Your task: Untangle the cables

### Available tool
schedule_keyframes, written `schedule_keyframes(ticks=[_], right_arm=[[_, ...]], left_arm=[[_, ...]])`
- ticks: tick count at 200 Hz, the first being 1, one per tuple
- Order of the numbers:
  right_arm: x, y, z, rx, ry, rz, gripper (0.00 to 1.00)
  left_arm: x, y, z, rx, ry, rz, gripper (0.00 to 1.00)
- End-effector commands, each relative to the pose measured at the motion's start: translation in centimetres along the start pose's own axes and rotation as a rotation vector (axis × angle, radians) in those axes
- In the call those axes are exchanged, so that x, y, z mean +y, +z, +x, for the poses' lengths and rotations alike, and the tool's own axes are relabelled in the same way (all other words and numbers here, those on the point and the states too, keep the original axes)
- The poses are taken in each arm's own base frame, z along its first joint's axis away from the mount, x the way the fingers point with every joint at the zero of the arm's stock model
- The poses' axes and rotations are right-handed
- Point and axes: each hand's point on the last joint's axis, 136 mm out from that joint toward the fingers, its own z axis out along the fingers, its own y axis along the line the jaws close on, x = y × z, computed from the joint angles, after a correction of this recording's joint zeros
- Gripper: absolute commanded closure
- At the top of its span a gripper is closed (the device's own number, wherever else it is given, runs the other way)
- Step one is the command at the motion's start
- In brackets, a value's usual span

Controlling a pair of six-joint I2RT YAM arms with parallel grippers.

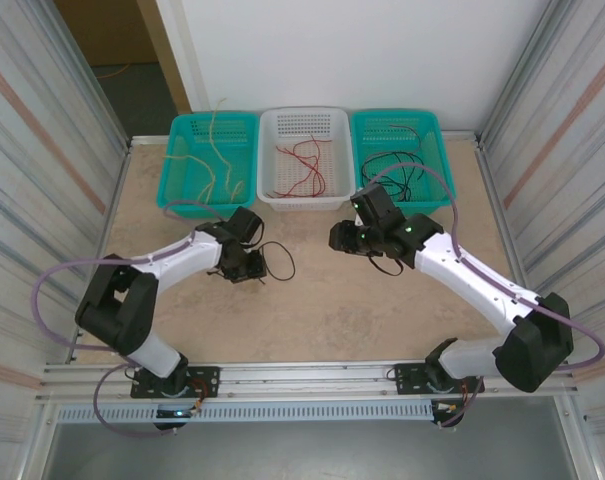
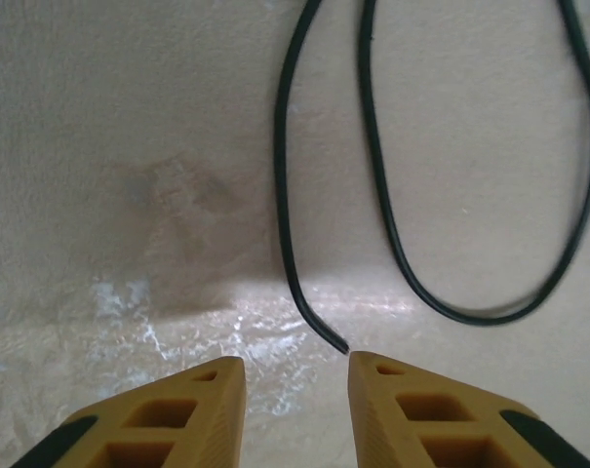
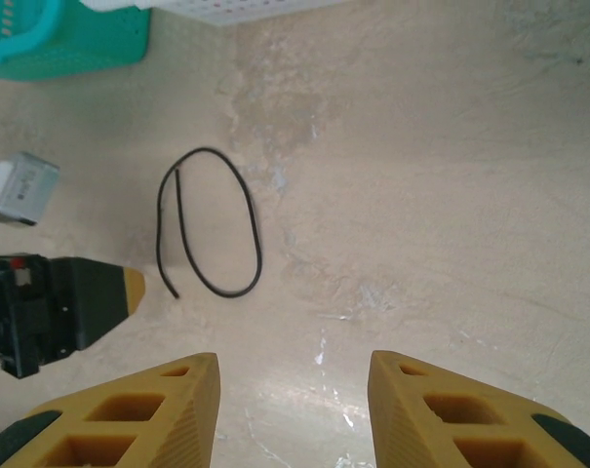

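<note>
I have two arms on a sandy table. My left gripper points down at the table. Its two yellow fingers are apart. There is a gap between them, and nothing is in the gap. I am not holding anything with it.

One black cable lies flat on the table, right in front of this gripper. One end of it stops just beside one fingertip. I cannot tell if it touches. From that end the cable runs away from me, and then it bends round in a big loop.

My right gripper hangs over a bare part of the table. Its fingers are apart too, and it holds nothing. In the right wrist view the black cable is a long thin loop well ahead of this gripper. It lies close to the tip of my left gripper. In the top view the loop lies between my two grippers, nearer the left one.

Three baskets stand side by side at the far edge of the table. The left basket is blue-green and has pale cables in it. The white basket in the middle has red cables in it. The right basket is blue-green and has more black cables in it. The loose black cable is on the table, well apart from all three baskets.
</note>
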Motion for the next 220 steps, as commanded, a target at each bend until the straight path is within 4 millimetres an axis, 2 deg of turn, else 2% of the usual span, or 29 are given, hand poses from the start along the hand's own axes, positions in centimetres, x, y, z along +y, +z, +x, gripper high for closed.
schedule_keyframes(ticks=[1,41,107,131,160,207,220], right_arm=[[1.1,-1.4,-1.9,-0.078,0.022,-0.025,0.56],[2.3,-1.3,-2.5,-0.071,0.007,-0.048,0.57],[2.4,-1.9,-2.5,-0.076,0.005,-0.05,0.57],[2.5,-2.1,-2.6,-0.081,0.006,-0.053,0.57],[3.0,-2.2,-2.6,-0.078,-0.003,-0.058,0.57],[3.5,-2.0,-2.5,-0.076,-0.019,-0.055,0.57],[3.6,-1.9,-2.4,-0.074,-0.021,-0.057,0.57]], left_arm=[[0.6,0.1,-0.2,0.003,0.001,-0.049,0.68],[0.0,1.2,-0.5,0.009,-0.009,-0.031,0.68],[0.5,2.8,0.0,0.039,-0.012,-0.064,0.74],[0.2,3.1,0.1,0.046,-0.015,-0.051,0.84],[0.0,2.5,-0.4,0.011,-0.014,-0.036,1.0],[-0.2,1.1,-0.7,-0.028,-0.01,-0.014,1.0],[-0.1,0.9,-0.8,-0.033,-0.008,-0.015,0.91]])
